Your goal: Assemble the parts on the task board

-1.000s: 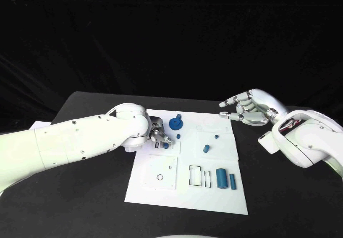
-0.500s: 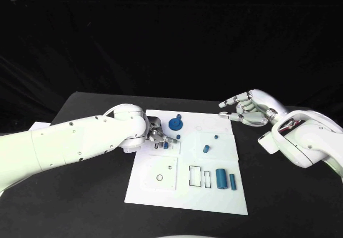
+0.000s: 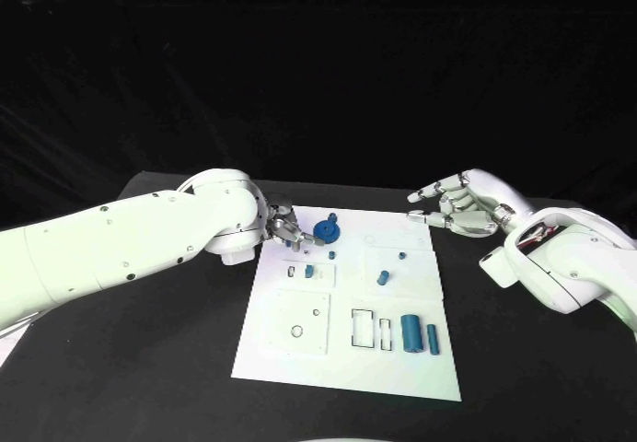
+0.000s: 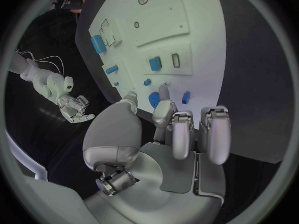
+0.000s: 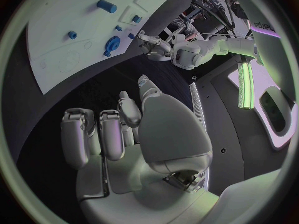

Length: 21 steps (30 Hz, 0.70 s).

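Left hand (image 3: 283, 227) at the board's far-left corner, fingers nearly closed, holding nothing; same in the wrist view (image 4: 168, 129), fingertips above the white task board (image 3: 348, 364) and clear of the parts. Just right of that hand: blue gear-shaped part (image 3: 328, 228) standing near the far edge, also seen at (image 4: 154, 99). Nearer on the board: small blue block (image 3: 309, 271) sitting in a raised square panel, beside a small slot. Below that, a second square panel (image 3: 299, 320) with a small ring mark. Middle of board: short blue peg (image 3: 382, 275) lying tilted, tiny blue piece (image 3: 401, 253) further back. Near-right area: two outlined rectangular slots (image 3: 364, 326), then a thick blue cylinder (image 3: 411, 332) and a thin blue bar (image 3: 433, 337) lying side by side, apart from each other. Right hand (image 3: 458, 206) off the board's far-right corner, above the black table (image 3: 146, 368), fingers curled partway and apart, empty; wrist view (image 5: 118, 129) agrees, with the board well apart from it.
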Available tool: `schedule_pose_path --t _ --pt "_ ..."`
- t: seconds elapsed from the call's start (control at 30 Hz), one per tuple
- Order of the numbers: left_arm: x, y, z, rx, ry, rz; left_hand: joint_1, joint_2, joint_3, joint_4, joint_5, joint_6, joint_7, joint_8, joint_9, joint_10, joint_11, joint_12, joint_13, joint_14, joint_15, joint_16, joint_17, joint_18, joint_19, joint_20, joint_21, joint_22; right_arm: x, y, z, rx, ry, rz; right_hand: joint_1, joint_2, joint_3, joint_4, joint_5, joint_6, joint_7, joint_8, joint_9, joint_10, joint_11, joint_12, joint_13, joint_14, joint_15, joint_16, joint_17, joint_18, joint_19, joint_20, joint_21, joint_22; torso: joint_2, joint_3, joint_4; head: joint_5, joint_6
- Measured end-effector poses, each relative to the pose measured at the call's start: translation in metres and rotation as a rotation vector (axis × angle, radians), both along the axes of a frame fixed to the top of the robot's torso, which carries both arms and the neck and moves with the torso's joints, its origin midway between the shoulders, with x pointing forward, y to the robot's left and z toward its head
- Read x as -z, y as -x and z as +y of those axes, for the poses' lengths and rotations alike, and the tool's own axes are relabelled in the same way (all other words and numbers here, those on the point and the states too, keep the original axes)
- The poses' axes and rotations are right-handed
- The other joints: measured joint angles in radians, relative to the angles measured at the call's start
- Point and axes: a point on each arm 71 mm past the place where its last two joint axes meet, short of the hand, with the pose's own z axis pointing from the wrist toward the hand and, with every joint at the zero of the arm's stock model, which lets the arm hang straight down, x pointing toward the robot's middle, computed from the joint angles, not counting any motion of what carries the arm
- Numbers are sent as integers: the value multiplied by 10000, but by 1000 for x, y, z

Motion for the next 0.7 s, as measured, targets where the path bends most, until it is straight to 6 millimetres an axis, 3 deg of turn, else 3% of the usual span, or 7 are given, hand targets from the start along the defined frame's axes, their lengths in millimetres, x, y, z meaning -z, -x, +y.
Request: schedule_pose_path --t 0.2,0.3,0.7 --pt "-12 -18 12 -283 -352 -79 312 207 -158 -12 0 -34 34 -121 -122 -49 46 -86 -124 30 42 0 0 1 -26 39 0 0 1 0 0 -1 7 32 0 0 0 0 0 0 0 0 0 0 0 0 0 0 0 0 0 0 0 0 0 0 -1 3 5 0 26" --pt "-13 -26 13 -361 -545 -53 416 206 -210 16 0 -34 34 -121 -145 -49 47 -86 -124 30 41 0 -1 0 9 74 0 -1 2 0 0 -5 7 40 0 0 0 0 0 0 0 0 -1 0 0 0 0 0 0 0 0 1 0 0 0 0 -1 0 1 4 35" --pt "-5 -50 12 -557 -1270 260 759 442 -350 -8 0 -34 34 -159 -211 -49 46 -86 -69 -5 76 0 -1 1 -26 108 0 -2 2 0 2 -46 -2 56 0 0 0 0 0 0 0 0 2 0 0 0 1 0 0 0 7 0 0 0 0 -2 3 -19 -4 44 85"
